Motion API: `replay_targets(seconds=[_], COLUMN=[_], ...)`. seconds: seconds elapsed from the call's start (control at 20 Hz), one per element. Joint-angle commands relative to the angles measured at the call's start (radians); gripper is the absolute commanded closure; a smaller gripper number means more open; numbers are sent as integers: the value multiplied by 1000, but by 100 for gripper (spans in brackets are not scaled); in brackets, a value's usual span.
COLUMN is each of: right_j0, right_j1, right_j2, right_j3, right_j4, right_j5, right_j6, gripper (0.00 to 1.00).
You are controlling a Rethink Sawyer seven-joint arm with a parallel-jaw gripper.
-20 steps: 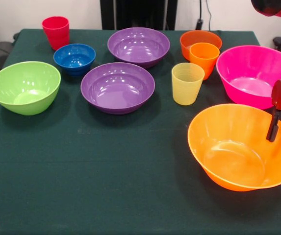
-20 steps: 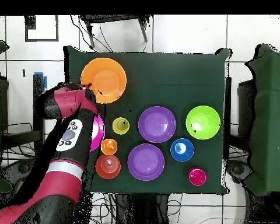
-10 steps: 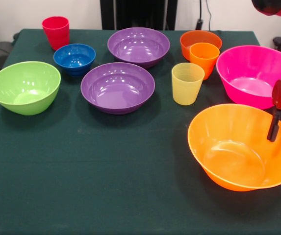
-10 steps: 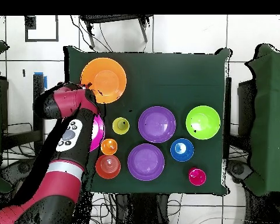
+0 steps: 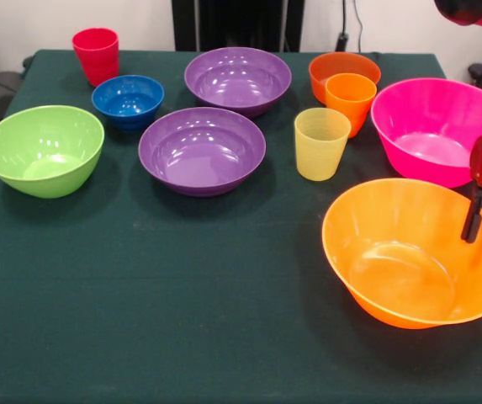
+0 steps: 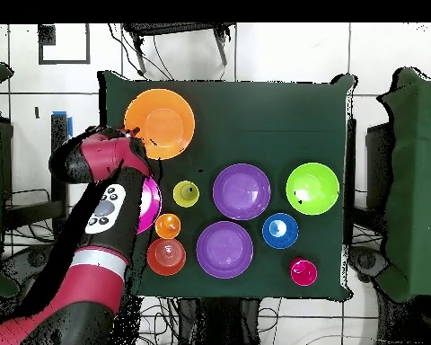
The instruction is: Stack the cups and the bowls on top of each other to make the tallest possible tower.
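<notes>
The large orange bowl (image 5: 413,252) (image 6: 160,124) stands alone at the front right. My gripper (image 5: 474,220) (image 6: 132,135) hangs over its right rim, holding nothing that I can see. Behind it is the pink bowl (image 5: 430,130), partly under the arm in the overhead view. Two purple bowls (image 5: 202,150) (image 5: 237,79) sit mid-table, with the lime green bowl (image 5: 42,150) and blue bowl (image 5: 128,99) to the left. The red cup (image 5: 96,55) is far left. The yellow cup (image 5: 321,143), orange-yellow cup (image 5: 350,101) and red-orange bowl (image 5: 341,66) cluster together. Every piece stands separately.
A dark green cloth (image 5: 165,303) covers the table. The orange bowl reaches the table's right edge in the front view. My red arm (image 6: 111,216) lies over that side of the table in the overhead view.
In the front view the gripper has stayed almost still over the orange bowl's rim. No bowl or cup has moved.
</notes>
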Motion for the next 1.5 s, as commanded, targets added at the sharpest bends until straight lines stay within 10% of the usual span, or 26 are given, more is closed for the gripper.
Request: replay_targets(seconds=[0.05, 0.45, 0.5, 1.5], right_j0=[12, 20, 23, -8], right_j1=[-12, -4, -2, -58], right_j2=[67, 58, 52, 95], right_j3=[20, 24, 23, 67], right_j4=[21, 28, 30, 19], right_j5=[66, 36, 35, 50], right_j6=[163, 172, 174, 132], gripper=[0, 0, 100, 100])
